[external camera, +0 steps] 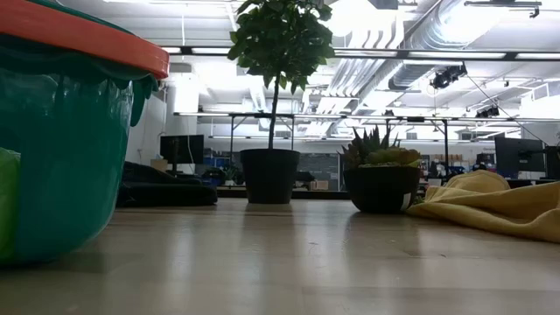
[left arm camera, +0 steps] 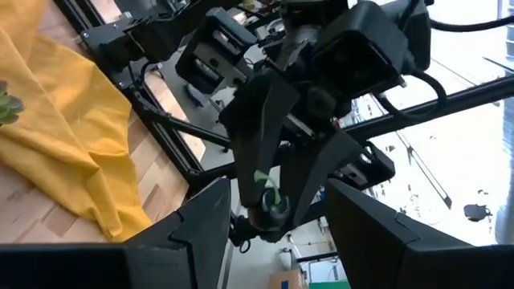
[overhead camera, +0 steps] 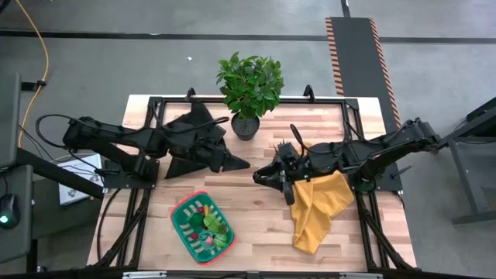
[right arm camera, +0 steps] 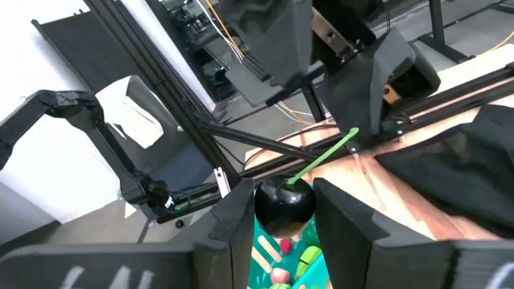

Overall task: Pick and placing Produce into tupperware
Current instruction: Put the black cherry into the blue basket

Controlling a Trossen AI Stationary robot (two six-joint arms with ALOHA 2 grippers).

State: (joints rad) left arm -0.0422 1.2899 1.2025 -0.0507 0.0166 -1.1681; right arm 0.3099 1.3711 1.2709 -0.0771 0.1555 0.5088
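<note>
The green, red-rimmed tupperware sits near the table's front edge with several small produce pieces inside. Above the table's middle my two grippers face each other. My right gripper is shut on a dark round produce piece with a thin green stem. My left gripper is open. In the left wrist view its fingers stand to either side of that piece. Neither gripper shows in the low view. My right gripper pinches the dark piece's round body between its two fingers, one on each side. The fingers lie about level and come from the table's right. The piece is lifted clear of the table, its green stem pointing away toward my left gripper. My left gripper: I cannot tell whether it touches the piece.
A large leafy potted plant stands at the far edge. A small spiky potted plant stands beside the right arm. A yellow cloth lies at the right and a black cloth under the left arm. Bare wood shows between tupperware and cloth.
</note>
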